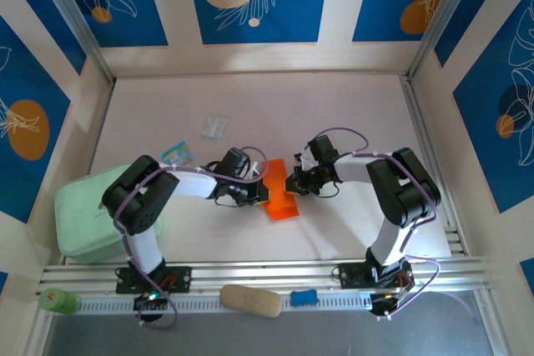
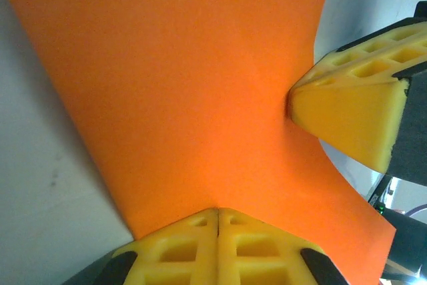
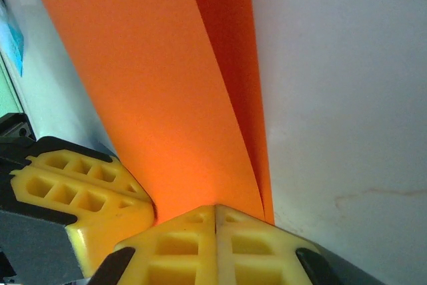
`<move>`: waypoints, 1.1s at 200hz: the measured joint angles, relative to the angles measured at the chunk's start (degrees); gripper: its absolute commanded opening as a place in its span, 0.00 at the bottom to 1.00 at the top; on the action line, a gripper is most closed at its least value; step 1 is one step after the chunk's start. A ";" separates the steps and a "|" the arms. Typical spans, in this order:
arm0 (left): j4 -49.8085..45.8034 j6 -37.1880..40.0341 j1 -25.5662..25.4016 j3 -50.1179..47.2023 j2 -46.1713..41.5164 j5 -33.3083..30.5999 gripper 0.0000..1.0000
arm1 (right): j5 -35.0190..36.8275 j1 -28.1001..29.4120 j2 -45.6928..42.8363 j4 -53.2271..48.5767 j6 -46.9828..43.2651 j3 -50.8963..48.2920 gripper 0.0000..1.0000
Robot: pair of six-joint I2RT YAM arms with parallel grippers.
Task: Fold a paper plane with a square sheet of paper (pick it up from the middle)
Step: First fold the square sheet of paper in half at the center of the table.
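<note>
The square sheet of paper (image 1: 281, 198) is bright orange and lies bent between the two grippers at the middle of the table. My left gripper (image 1: 260, 191) is shut on its left edge; in the left wrist view the paper (image 2: 187, 85) fans out from the closed tips of the left gripper (image 2: 218, 210). From the right, my right gripper (image 1: 292, 181) is shut on the opposite edge. In the right wrist view the paper (image 3: 153, 98) shows two layers meeting at the closed right gripper (image 3: 215, 206). No paper plane shape shows.
A mint green pad (image 1: 88, 214) lies at the left edge. A blue-and-white packet (image 1: 176, 153) and a clear wrapper (image 1: 215, 127) lie behind the left arm. A tan object (image 1: 250, 300) and a small blue piece (image 1: 304, 297) rest on the front rail.
</note>
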 measured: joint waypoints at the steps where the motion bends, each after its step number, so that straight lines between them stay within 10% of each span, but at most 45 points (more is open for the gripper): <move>1: 0.02 0.02 0.00 -0.02 0.00 0.00 0.02 | 0.00 0.00 0.00 0.00 0.00 0.00 0.04; 220: 7.50 -5.07 -3.63 -6.54 -2.95 1.70 0.05 | -0.11 0.37 -0.44 0.42 0.44 -0.79 0.03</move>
